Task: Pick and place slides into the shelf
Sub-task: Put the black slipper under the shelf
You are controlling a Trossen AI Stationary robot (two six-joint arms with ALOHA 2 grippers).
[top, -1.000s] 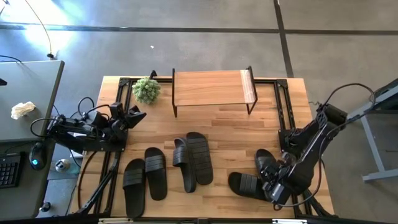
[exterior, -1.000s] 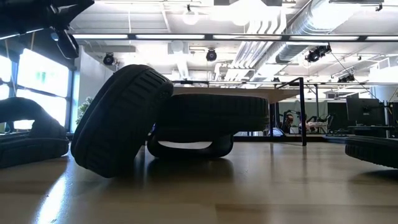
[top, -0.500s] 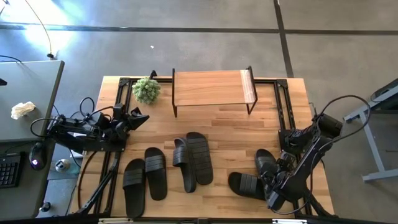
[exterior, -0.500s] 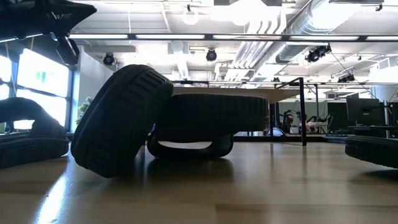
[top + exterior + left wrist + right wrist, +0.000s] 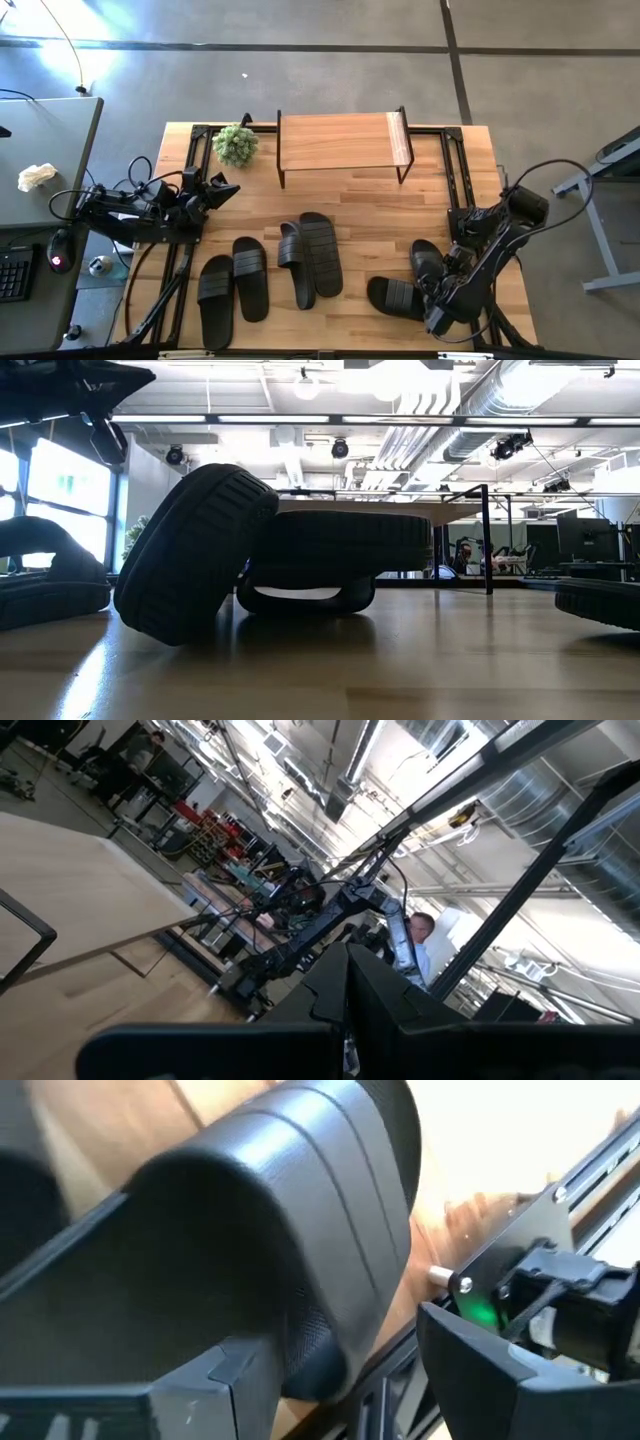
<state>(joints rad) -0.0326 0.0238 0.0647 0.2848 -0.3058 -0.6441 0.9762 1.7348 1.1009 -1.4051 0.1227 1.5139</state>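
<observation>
Six black slides lie on the wooden table: two near left (image 5: pixel 233 288), two in the middle (image 5: pixel 311 256), two near right (image 5: pixel 408 285). In the low view one middle slide (image 5: pixel 195 550) leans tilted on its edge against its flat mate (image 5: pixel 330 555). The shelf (image 5: pixel 340 141) stands at the far edge on thin black legs. My right gripper (image 5: pixel 437 308) is open, pointing steeply down over the right pair; its fingers (image 5: pixel 490 1365) stand on either side of one slide's strap (image 5: pixel 270 1230). My left gripper (image 5: pixel 228 186) waits shut at the table's left edge. My right gripper's fingers straddle the near side of the slide's strap (image 5: pixel 320 1345), coming from above at a slant. I cannot tell whether they touch it. The slide lies on the table.
A small green plant (image 5: pixel 236 144) stands at the far left beside the shelf. Black frame rails (image 5: pixel 458 170) run along the table's left and right sides. Bare wood (image 5: pixel 360 210) lies between the shelf and the slides.
My right gripper has sunk toward the right pair of slides, drifting a little toward the table's far edge. The slides have stayed where they were.
</observation>
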